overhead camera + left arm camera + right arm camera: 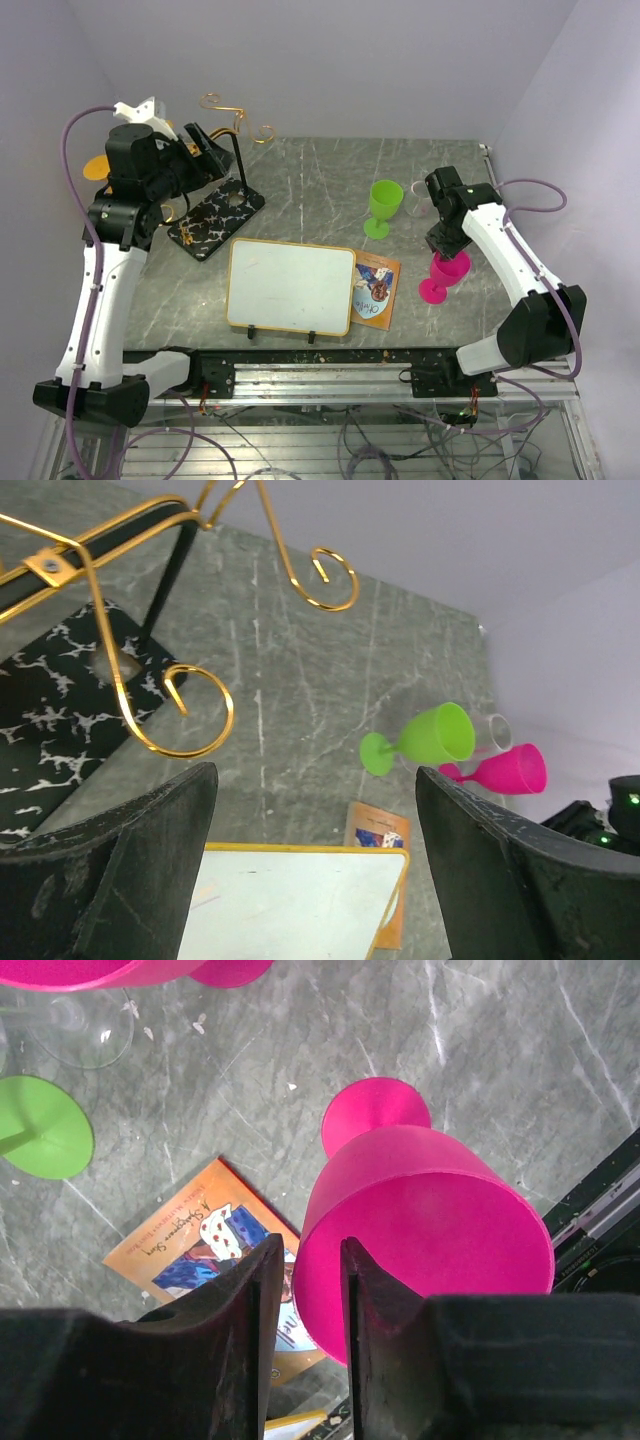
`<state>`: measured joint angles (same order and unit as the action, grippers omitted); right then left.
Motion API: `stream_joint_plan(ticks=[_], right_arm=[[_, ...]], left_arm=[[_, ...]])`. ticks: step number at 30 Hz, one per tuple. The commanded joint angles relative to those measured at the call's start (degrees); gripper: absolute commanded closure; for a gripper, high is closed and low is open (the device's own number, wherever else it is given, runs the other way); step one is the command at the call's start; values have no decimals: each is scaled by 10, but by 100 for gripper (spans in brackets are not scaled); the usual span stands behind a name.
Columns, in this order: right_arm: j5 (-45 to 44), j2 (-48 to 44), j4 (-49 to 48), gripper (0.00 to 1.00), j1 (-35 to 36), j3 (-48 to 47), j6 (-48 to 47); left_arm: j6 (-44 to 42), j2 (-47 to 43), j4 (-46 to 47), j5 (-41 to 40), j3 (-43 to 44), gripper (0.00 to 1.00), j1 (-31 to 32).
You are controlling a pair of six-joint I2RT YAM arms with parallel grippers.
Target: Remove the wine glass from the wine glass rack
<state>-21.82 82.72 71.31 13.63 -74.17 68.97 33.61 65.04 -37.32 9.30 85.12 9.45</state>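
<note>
- My left tool (315,775) is wide and empty beside the rack (215,215), far left.
- My right tool (312,1260) is narrow, loosely astride the rim of the pink wine glass (430,1220), which stands upright on the bench (300,190), near right.

The orange booklet (190,1230) bears a cursive title, too blurred to read.

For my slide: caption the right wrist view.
Right pincer straddling the pink glass rim, jaws slightly apart, over the table.

Lab test cell: plain walls (300,60), aluminium rail (330,376), loose cables (352,438)
</note>
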Motion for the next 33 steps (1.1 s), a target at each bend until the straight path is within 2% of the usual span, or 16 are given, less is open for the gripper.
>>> stream_joint_plan(ticks=[1, 6, 9, 13, 16, 26, 33], right_arm=[[-32, -9, 1, 65, 4, -3, 0], [-29, -26, -10, 47, 4, -16, -24], [-29, -35, -18, 32, 4, -19, -39], [-22, -55, -45, 1, 5, -16, -65], [-14, -77, -80, 0, 4, -13, -97], [-12, -150, -139, 0, 4, -37, -137], [-17, -210, -183, 0, 4, -31, -139]], left_arm=[[-36, -1, -32, 35, 26, 9, -45], [-39, 14, -41, 44, 44, 9, -110], [-19, 22, -32, 48, 47, 9, -148], [22, 42, -16, 45, 53, 7, -184], [42, 66, -12, 21, 69, 6, -194], [89, 177, -67, -150, 171, 5, -201], [118, 266, -78, -185, 229, 13, -201]])
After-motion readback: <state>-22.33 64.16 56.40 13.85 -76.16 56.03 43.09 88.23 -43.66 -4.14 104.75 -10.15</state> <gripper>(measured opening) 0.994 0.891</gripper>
